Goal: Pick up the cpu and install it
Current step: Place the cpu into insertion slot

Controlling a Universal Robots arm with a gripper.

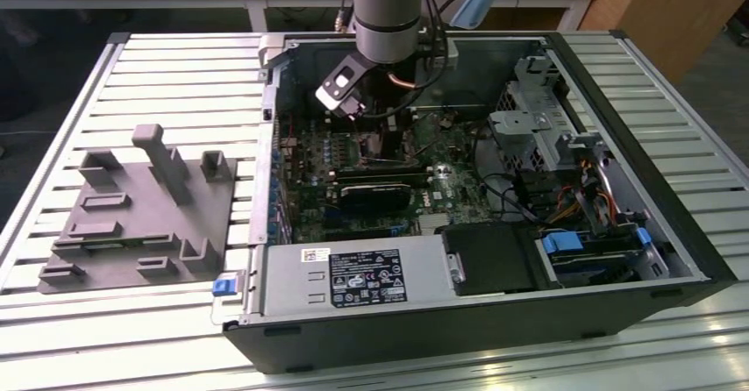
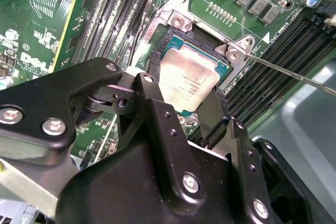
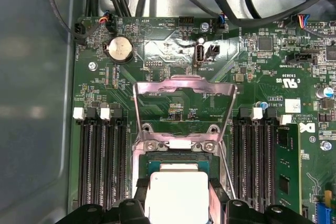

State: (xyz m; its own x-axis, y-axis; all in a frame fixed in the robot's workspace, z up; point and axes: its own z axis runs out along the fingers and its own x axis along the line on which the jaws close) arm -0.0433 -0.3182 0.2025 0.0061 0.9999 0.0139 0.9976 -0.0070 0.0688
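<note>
Small square cpu (image 2: 186, 80), silvery top, greenish rim, flat at the open socket (image 2: 178, 22)

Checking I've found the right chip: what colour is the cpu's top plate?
The cpu has a silvery metal top plate, clearest in the second wrist view.

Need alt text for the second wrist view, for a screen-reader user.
A black gripper clamps a silvery square cpu by two opposite edges, right at the open socket of a green motherboard. Dark memory slots run along both sides of the socket, and a thin metal lever sticks out beside it.
</note>
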